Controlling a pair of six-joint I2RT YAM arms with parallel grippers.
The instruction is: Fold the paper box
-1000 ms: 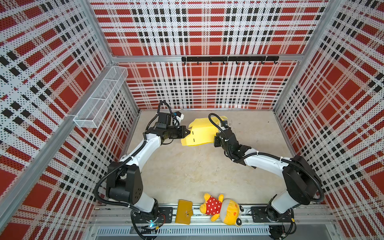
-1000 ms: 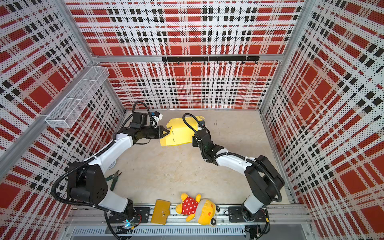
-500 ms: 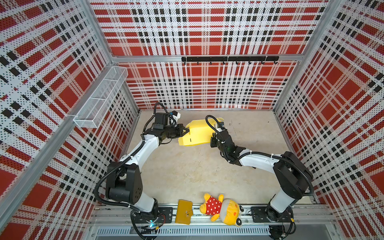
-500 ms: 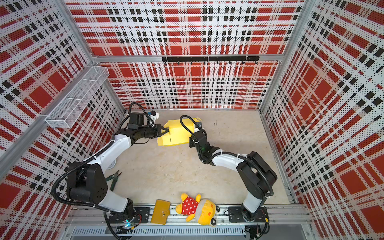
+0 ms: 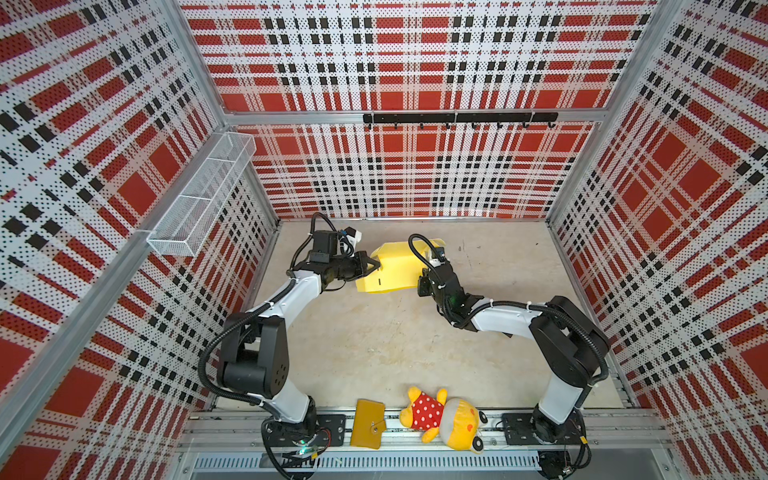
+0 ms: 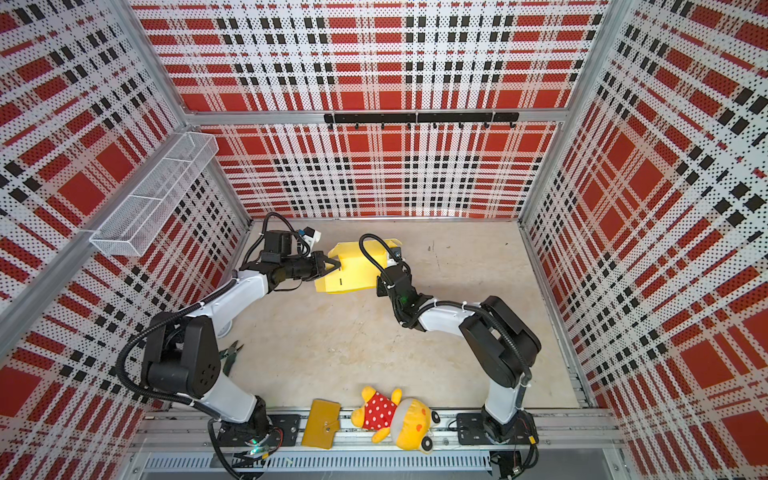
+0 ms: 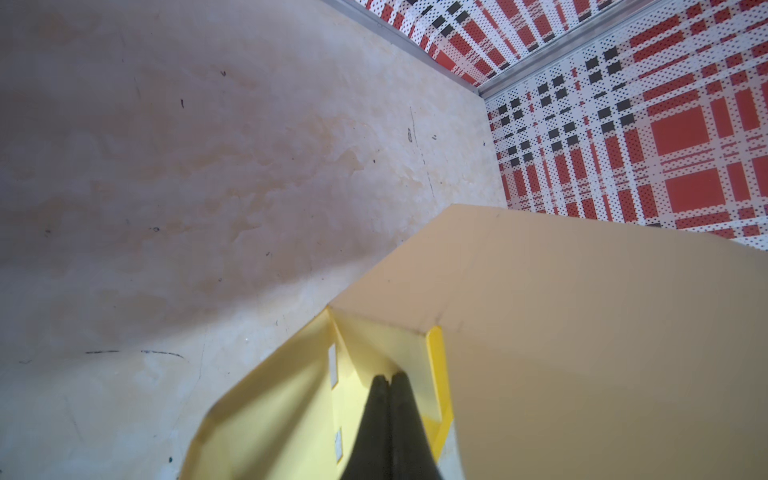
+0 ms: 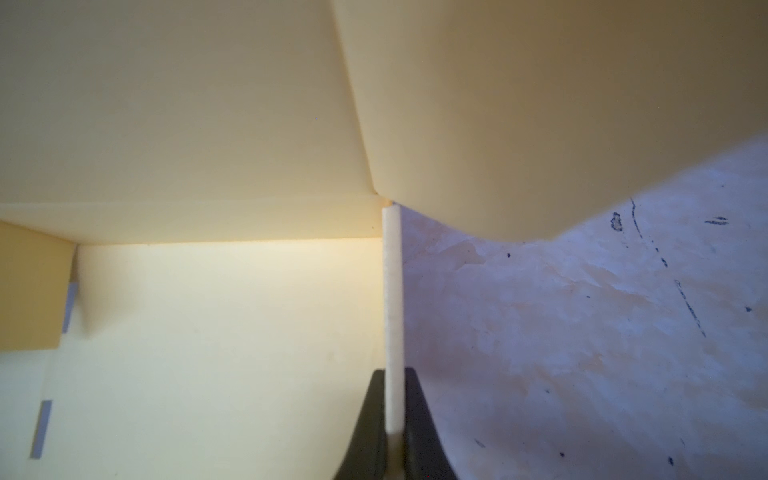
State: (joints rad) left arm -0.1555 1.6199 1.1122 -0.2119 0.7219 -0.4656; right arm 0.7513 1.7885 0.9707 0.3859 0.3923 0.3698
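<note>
Right arm (image 5: 498,316) has drawn in leftward. Paper box (image 5: 392,270) lies near the desk's (image 5: 374,340) far edge, long axis spanning my hands: right hand (image 8: 392,374) clamped on its wall edge, left hand (image 7: 389,376) pressed together, nosing its opposite inner corner.

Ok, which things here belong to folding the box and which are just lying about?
In use: paper box, right tool clamped on its edge, left tool shut at its side.
Lying about: mustard wallet, plush toy, pliers, wire basket.
</note>
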